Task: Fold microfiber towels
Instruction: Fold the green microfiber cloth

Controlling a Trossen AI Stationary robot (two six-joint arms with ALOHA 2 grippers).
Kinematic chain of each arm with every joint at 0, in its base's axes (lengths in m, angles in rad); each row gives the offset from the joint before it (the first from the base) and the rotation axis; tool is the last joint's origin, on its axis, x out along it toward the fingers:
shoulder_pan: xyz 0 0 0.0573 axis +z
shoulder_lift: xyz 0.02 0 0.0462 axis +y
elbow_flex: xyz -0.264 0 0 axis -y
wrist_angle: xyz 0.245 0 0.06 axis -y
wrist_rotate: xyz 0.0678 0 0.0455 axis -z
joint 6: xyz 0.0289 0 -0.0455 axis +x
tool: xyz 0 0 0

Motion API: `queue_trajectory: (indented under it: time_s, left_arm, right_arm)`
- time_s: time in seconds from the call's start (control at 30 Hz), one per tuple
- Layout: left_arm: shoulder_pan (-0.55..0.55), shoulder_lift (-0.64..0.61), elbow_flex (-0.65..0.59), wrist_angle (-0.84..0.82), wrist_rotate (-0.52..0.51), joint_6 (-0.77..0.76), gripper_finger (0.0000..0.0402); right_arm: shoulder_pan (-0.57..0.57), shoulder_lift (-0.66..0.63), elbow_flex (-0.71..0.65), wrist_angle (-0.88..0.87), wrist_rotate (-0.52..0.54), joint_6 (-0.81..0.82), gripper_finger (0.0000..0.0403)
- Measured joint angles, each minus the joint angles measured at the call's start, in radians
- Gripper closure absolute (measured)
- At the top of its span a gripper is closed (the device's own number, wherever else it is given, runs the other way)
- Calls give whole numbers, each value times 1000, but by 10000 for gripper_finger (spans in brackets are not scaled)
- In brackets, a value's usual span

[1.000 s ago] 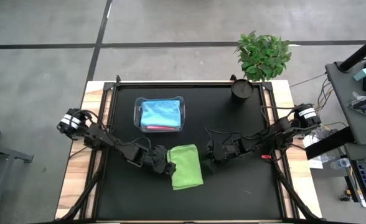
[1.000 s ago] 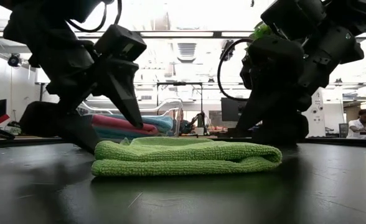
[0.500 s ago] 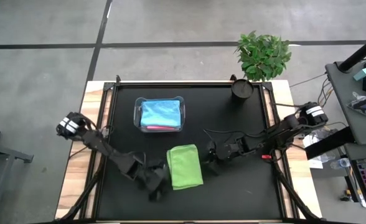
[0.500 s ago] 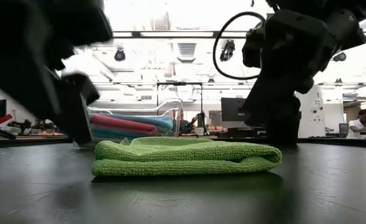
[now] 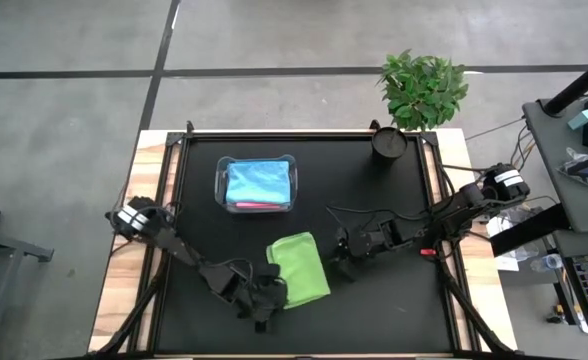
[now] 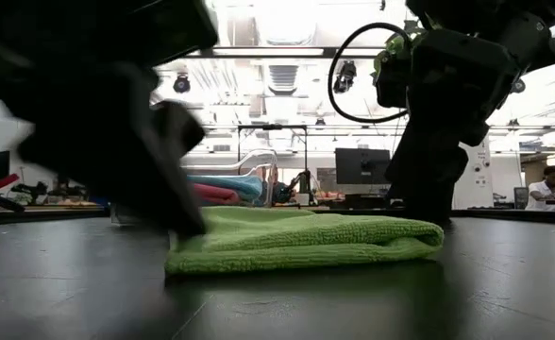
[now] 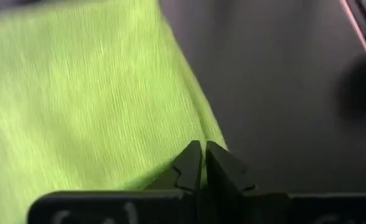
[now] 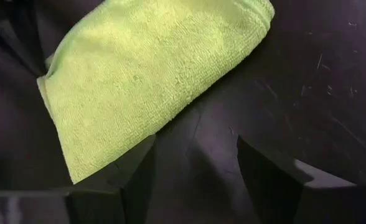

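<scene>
No brand, label or legible writing shows on any item. The lime green towel (image 5: 298,268), folded into a thick rectangle of looped pile, lies just below centre frame on the matte black table (image 5: 374,200). The left gripper (image 5: 271,293), fingers pressed together, sits at its lower left corner; whether cloth is pinched is unclear. The right gripper (image 5: 340,264), fingers parted and empty, rests beside its right edge. Blue and pink towels (image 5: 257,186) fill the clear tub (image 5: 221,166), upper centre-left.
</scene>
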Motion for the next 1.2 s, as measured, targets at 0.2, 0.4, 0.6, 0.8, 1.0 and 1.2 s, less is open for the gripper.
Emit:
queue_trajectory:
  time_s: [0.2,0.4,0.6,0.8,1.0,1.2]
  left_arm:
    - [81,40,48,165,-5,269,391]
    - [119,-15,69,49,4,392,391]
    - [110,-103,93,-82,11,332,391]
    - [107,-220,82,-94,-17,327,391]
    - [107,-322,66,-90,-108,329,391]
    - [108,-397,57,-124,-169,370,391]
  right_arm:
    - [1,-1,0,-13,0,-9,192]
    - [37,-21,0,-54,0,-29,192]
    - [101,-25,0,-17,33,-67,192]
    - [144,32,6,80,84,-91,231]
    - [175,146,69,230,188,-150,354]
    - [175,282,165,296,184,-210,390]
